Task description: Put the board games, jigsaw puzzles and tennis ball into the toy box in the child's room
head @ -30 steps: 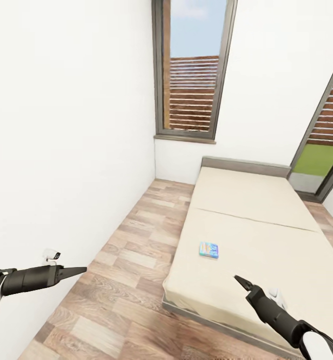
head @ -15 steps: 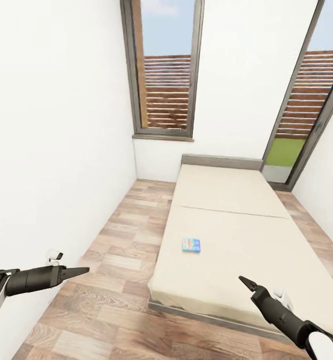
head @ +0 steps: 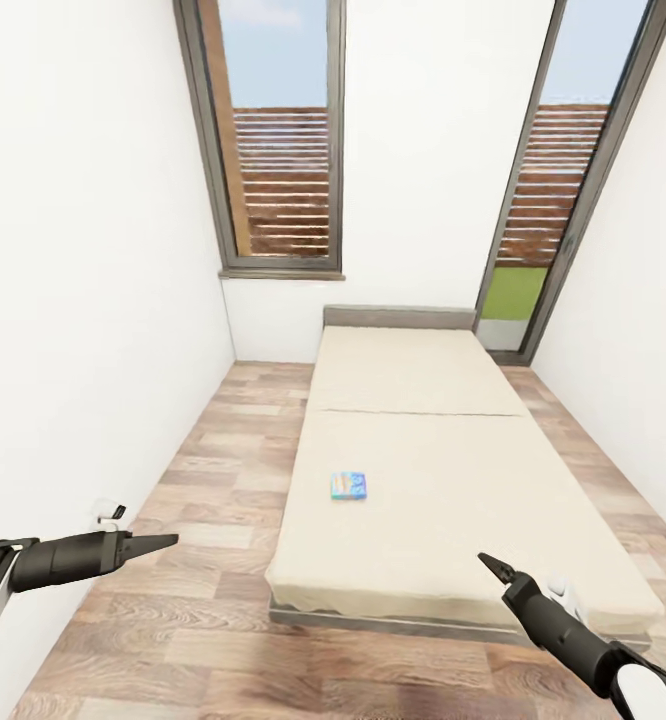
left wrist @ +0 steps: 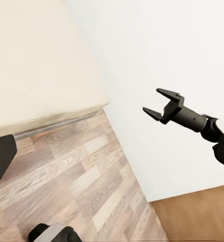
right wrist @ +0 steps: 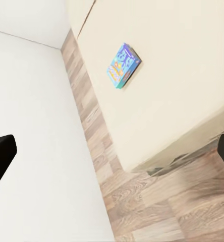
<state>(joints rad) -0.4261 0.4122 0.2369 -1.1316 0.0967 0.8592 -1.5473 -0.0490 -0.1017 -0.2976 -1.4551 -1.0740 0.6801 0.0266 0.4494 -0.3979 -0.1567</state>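
Well ahead of the right pincer [head: 488, 565] (jaws apart, empty), on the bed [head: 443, 470], locate one board game [head: 349, 486], now squared up by a camera turn, not displaced; left pincer [head: 163, 541] open; approach outstanding.

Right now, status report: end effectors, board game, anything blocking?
Left end effector open, empty. Right end effector open, empty. Blue board game flat on bed, untouched. Nothing blocking it.
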